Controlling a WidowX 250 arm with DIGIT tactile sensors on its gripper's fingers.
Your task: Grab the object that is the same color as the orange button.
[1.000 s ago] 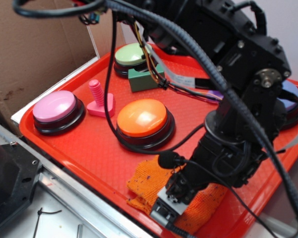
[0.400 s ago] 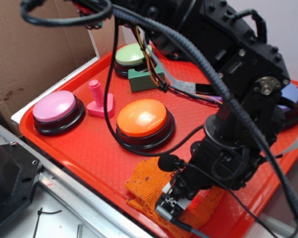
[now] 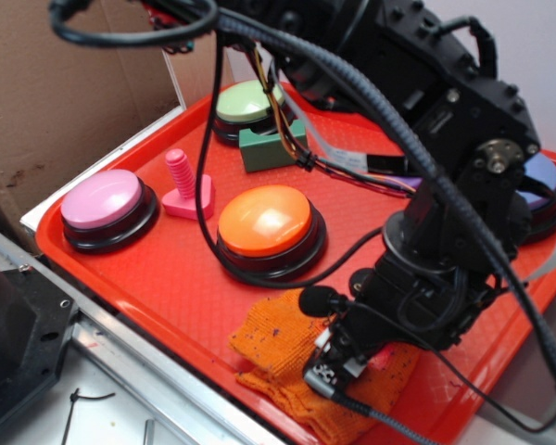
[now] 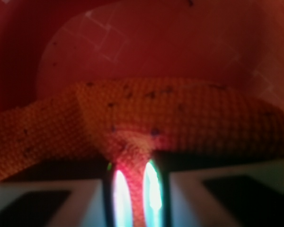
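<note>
- Orange knitted cloth (image 3: 283, 348), dark-specked, lies crumpled at the near edge of the red tray (image 3: 167, 273); in the wrist view (image 4: 180, 118) its long axis runs left to right across the frame.
- Claw (image 4: 131, 198) is pinching a raised fold of the cloth between its two fingers (image 4: 117, 196), nearly pressed together.
- Tray contents: orange button (image 3: 266, 221) just behind the cloth, pink button (image 3: 102, 199) at the left, green button (image 3: 243, 100) at the back, green block (image 3: 271, 148), pink peg (image 3: 182, 181).
</note>
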